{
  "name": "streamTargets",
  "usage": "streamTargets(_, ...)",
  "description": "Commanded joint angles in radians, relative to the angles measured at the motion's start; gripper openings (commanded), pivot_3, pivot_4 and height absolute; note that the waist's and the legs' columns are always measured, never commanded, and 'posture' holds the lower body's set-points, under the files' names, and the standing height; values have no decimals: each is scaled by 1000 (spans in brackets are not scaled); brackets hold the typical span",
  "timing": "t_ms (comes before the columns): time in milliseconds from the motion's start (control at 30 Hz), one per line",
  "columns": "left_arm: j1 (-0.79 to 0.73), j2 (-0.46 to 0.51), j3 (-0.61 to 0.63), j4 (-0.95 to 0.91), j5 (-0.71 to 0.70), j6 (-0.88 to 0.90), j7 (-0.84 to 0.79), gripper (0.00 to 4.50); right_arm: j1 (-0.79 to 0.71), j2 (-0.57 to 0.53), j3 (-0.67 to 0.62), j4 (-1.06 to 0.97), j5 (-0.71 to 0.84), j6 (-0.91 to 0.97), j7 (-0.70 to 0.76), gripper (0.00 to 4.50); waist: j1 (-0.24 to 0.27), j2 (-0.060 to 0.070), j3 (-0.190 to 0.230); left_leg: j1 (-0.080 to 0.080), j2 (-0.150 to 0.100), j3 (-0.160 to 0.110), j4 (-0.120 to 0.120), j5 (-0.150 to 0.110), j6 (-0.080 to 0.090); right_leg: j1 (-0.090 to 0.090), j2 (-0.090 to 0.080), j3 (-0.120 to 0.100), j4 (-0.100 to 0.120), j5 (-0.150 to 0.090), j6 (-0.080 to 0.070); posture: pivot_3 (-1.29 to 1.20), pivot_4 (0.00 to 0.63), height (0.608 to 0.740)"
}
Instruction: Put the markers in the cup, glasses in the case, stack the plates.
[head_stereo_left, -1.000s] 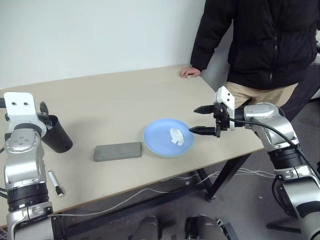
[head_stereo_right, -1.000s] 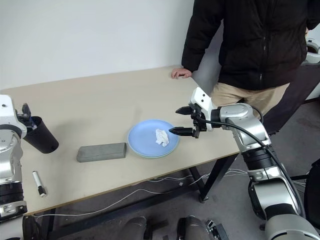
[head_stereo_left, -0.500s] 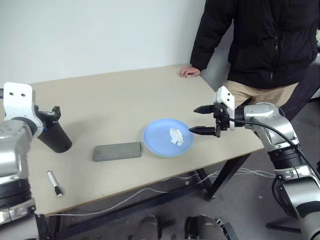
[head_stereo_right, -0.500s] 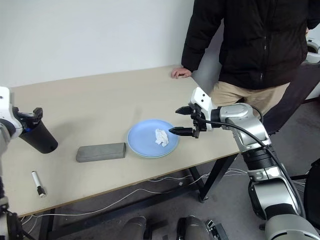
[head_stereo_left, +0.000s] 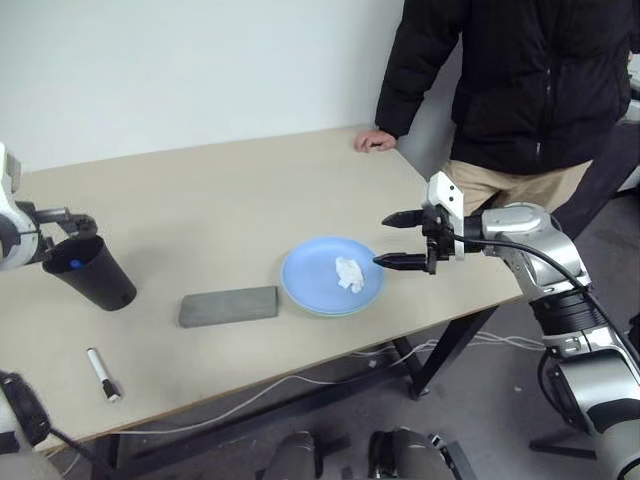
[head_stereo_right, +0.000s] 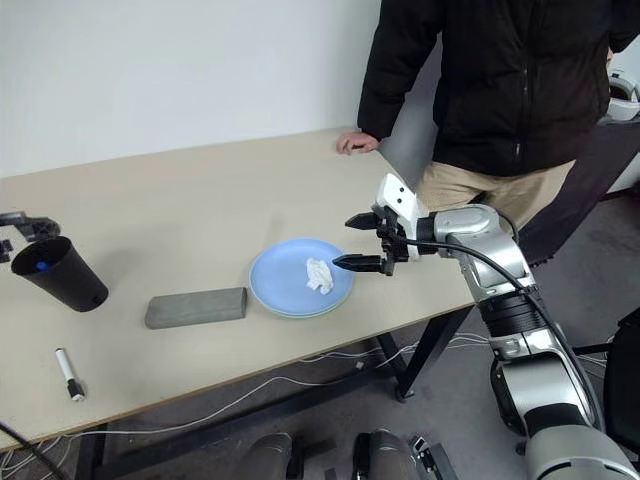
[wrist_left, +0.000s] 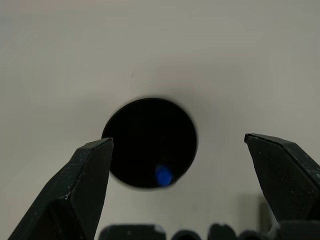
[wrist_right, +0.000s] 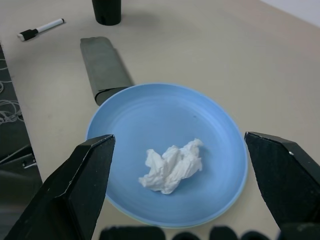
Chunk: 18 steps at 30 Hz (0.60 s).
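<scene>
The black cup (head_stereo_left: 92, 275) stands at the table's left, and a marker's blue cap (wrist_left: 163, 175) shows inside it. My left gripper (wrist_left: 177, 140) hovers open just above and behind the cup, holding nothing. The other marker (head_stereo_left: 102, 373), white with black ends, lies near the front edge. In the middle lies the grey case (head_stereo_left: 228, 305), closed; the glasses are hidden. A light blue plate (head_stereo_left: 305, 275) holds a crumpled tissue (head_stereo_left: 348, 273); a paler rim shows under its near edge. My right gripper (head_stereo_left: 398, 240) is open, just right of the plate, above its edge.
A person in a black jacket stands at the table's far right corner, one hand (head_stereo_left: 375, 142) resting on it. The table's right edge (head_stereo_left: 470, 300) runs under my right arm. Cables lie on the floor below the front edge.
My left gripper has opened wider and moved a little to the left, still just above the cup; the blue cap now shows inside. My right arm has stayed still.
</scene>
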Motion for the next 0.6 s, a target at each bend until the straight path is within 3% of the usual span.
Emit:
streamTargets(33, 107, 72, 76, 37, -284, 8, 172, 4467, -19, -7, -15, -1, -3, -20, 12, 4500, -1, 0, 0, 1, -1, 0, -2, 0, 0, 0, 0, 1, 0, 0, 0, 0, 0, 701)
streamTargets(200, 199, 156, 127, 83, -641, 8, 430, 4467, -15, -6, -13, 7, -11, -29, 23, 4500, 5, -6, 2, 0, 0, -2, -2, 0, -1, 0, 0, 0, -1, 0, 0, 0, 0, 701)
streamTargets(333, 317, 145, 180, 102, -846, 8, 619, 4467, -24, 2, -13, 17, -13, -32, 25, 4500, 7, -2, 2, 1, -2, 0, -1, 0, -1, 1, -3, 1, -1, 0, 0, 0, 0, 701)
streamTargets(467, 646, 75, 201, -7, -1220, -210, 929, 4467, -25, 4, -12, 24, -18, -37, 34, 4500, 3, -2, 2, 3, -1, 0, -2, 0, -1, 0, -4, 6, 1, 0, 0, 0, 0, 701)
streamTargets(600, 777, 5, 219, -108, -1273, -341, 1036, 4467, -28, 10, -10, 31, -22, -38, 43, 4500, 10, -5, 1, 4, 1, 1, -4, 0, -1, -1, -5, 9, 2, 0, -1, 0, 0, 701)
